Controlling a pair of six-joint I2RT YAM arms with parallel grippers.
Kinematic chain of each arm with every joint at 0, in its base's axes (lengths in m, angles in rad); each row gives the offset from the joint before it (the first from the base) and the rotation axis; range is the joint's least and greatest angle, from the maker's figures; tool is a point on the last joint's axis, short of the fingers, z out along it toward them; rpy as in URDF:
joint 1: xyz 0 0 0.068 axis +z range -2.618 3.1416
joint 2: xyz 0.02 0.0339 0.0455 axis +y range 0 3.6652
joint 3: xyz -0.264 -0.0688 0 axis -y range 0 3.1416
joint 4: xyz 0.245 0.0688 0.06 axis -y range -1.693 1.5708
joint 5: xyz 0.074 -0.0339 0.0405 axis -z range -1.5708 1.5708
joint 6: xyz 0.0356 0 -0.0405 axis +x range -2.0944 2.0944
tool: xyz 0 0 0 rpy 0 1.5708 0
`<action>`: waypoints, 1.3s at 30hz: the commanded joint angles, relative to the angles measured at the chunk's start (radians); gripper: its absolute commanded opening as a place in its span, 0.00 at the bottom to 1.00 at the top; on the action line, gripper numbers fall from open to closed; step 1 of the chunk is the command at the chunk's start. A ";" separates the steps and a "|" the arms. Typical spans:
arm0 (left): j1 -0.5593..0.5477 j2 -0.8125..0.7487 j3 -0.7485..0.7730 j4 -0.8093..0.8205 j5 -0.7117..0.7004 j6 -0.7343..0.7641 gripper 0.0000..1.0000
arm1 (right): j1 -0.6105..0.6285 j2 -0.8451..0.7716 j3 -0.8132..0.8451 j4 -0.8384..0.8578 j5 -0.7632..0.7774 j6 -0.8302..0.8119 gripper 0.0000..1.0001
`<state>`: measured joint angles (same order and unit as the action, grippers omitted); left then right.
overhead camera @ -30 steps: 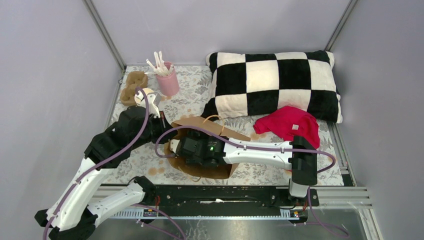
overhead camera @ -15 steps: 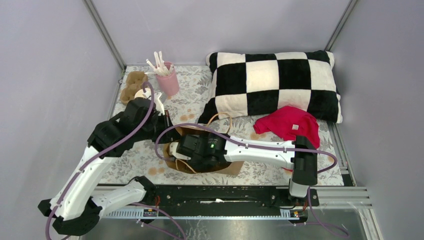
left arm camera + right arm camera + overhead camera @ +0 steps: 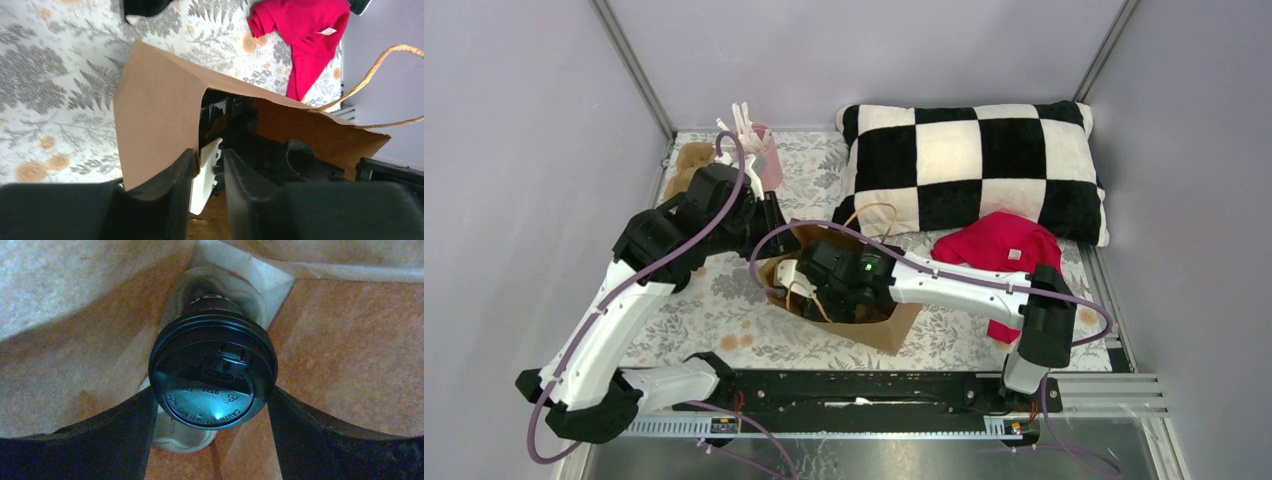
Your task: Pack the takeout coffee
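The takeout coffee, a black cup with a black sip lid, stands inside the brown paper bag in a pale pulp carrier. My right gripper reaches into the bag, and its two fingers press against both sides of the lid. From above, only the right wrist shows in the bag's mouth. My left gripper is at the bag's far left rim. Its jaws stand slightly apart, the paper edge lying between them, against the left fingertip.
A black-and-white checkered pillow fills the back right, with a red cloth in front of it. A pink cup of white sticks and brown pulp carriers stand at the back left. Grey walls close in on three sides.
The left arm has swung toward the back with the bag's rim, raising the bag's mouth, and its jaws have parted a little. The right gripper has stayed in place inside the bag.
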<state>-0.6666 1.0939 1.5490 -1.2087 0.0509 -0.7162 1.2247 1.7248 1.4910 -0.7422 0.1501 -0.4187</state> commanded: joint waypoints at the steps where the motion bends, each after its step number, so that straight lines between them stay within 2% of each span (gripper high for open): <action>1: -0.005 0.020 0.097 0.029 -0.109 -0.019 0.40 | -0.034 0.026 -0.053 0.002 -0.128 0.015 0.69; 4: -0.004 0.014 0.129 -0.023 -0.228 -0.027 0.58 | -0.053 0.043 -0.057 0.000 -0.161 0.017 0.70; 6: -0.005 0.004 0.151 -0.049 -0.310 -0.037 0.65 | -0.068 0.050 -0.061 0.004 -0.188 0.031 0.70; 8: -0.005 -0.006 0.169 -0.082 -0.370 -0.053 0.67 | -0.080 0.054 -0.063 0.007 -0.209 0.045 0.70; 18: -0.004 -0.098 0.200 -0.198 -0.556 -0.146 0.68 | -0.112 0.118 -0.070 0.002 -0.239 0.104 0.71; 34: -0.004 -0.143 0.198 -0.236 -0.577 -0.163 0.68 | -0.122 0.210 -0.101 0.026 -0.280 0.156 0.72; 39: -0.004 -0.156 0.197 -0.245 -0.581 -0.167 0.68 | -0.126 0.247 -0.067 0.012 -0.281 0.170 0.73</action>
<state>-0.6674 0.9531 1.7386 -1.4513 -0.5064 -0.8700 1.0969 1.8038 1.4868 -0.6113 -0.0399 -0.3019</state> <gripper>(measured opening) 0.678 0.821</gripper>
